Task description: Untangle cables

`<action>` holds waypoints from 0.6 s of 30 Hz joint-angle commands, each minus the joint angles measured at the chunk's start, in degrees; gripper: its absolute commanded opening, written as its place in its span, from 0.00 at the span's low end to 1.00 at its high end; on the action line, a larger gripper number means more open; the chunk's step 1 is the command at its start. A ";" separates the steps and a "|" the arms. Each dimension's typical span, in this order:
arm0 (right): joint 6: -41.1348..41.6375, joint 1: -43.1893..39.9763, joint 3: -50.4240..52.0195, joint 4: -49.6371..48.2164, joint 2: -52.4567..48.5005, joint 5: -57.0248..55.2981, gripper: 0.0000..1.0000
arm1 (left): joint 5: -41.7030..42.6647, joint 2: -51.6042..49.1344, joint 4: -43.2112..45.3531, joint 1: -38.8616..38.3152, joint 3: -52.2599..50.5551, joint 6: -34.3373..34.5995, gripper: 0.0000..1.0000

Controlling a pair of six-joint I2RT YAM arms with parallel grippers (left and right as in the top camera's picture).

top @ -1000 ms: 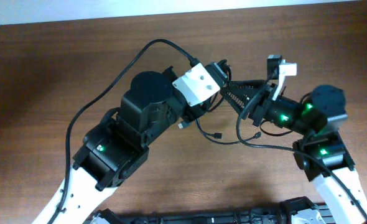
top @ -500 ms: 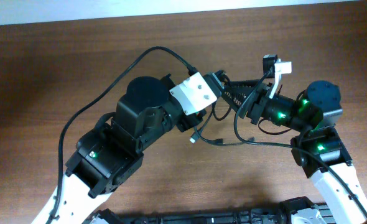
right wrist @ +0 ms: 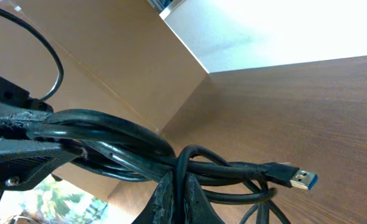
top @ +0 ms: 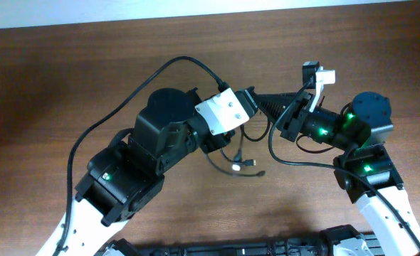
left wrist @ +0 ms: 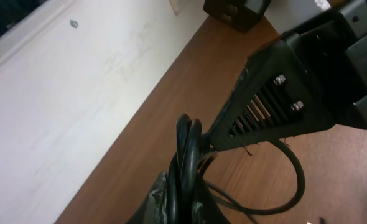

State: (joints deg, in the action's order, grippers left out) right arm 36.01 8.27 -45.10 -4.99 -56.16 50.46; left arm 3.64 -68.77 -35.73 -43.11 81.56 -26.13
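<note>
Overhead, the left gripper (top: 246, 97) and right gripper (top: 263, 102) meet tip to tip, the cables (top: 233, 158) dangling beneath them over the table (top: 89, 64). The left wrist view shows its jaws pinched tight on looped strands. The right wrist view shows the same grip, probably so the two arms can pull the knot apart.

Your left gripper (left wrist: 180, 190) is pinching a bundle of thin black cables (left wrist: 185, 140) above the brown wooden table (left wrist: 165, 87).
You see its worn grey fingertips closed on the upright loops at the bottom edge. The right gripper (left wrist: 224, 134), black with ribbed slots and two screws, reaches in from the upper right to the same bundle. One strand arcs off to the right.
</note>
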 commanded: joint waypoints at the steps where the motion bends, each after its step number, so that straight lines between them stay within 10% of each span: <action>1: -0.22 -0.15 -0.13 -0.33 0.39 0.37 0.04 | -2.78 1.38 1.57 -0.24 0.90 0.96 0.00; 18: 2.16 -11.37 -0.15 -6.71 8.55 0.37 0.04 | -13.22 1.36 -3.43 -0.24 0.90 10.05 0.00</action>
State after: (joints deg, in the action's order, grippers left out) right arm 36.71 0.16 -45.08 -10.85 -50.39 50.70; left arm -8.58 -68.66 -39.16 -43.55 81.56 -17.26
